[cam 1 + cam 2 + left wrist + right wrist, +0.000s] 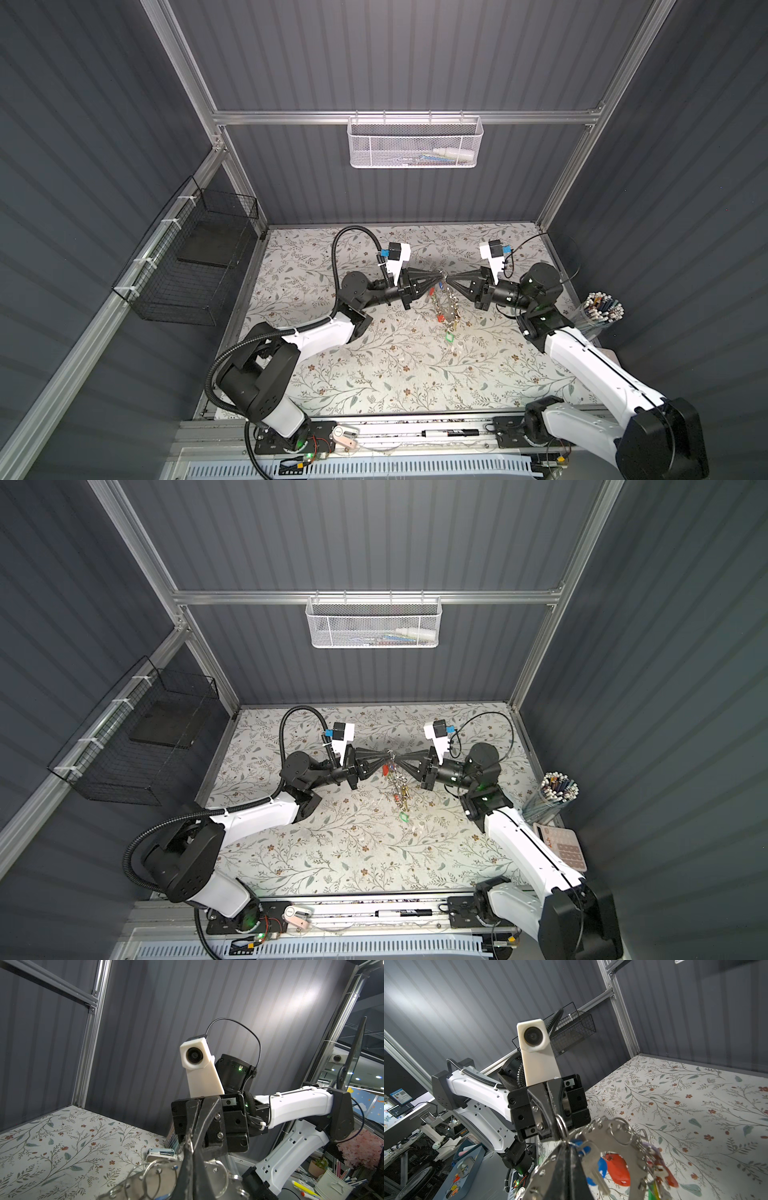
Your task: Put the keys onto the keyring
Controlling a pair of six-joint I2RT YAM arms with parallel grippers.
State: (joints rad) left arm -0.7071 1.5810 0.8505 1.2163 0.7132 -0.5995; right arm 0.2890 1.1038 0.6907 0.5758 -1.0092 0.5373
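Left gripper (439, 275) and right gripper (450, 276), both clenched, meet tip-to-tip on the hanging keyring (618, 1147) over the surface's (374, 374) far middle, keys (593, 1167) dangling just beneath.

The flat grey keyring (620, 1145) hangs in mid-air, silver blue-tagged keys (593, 1167) dangling beside its rim.

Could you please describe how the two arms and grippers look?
The left arm and right arm have white shells, black joint housings and green lights. The left gripper and right gripper are black blocks with dark fingers tapering to points, each topped by a white camera housing. A ribbed black hose runs along the left arm; a thin black cable loops at the right.
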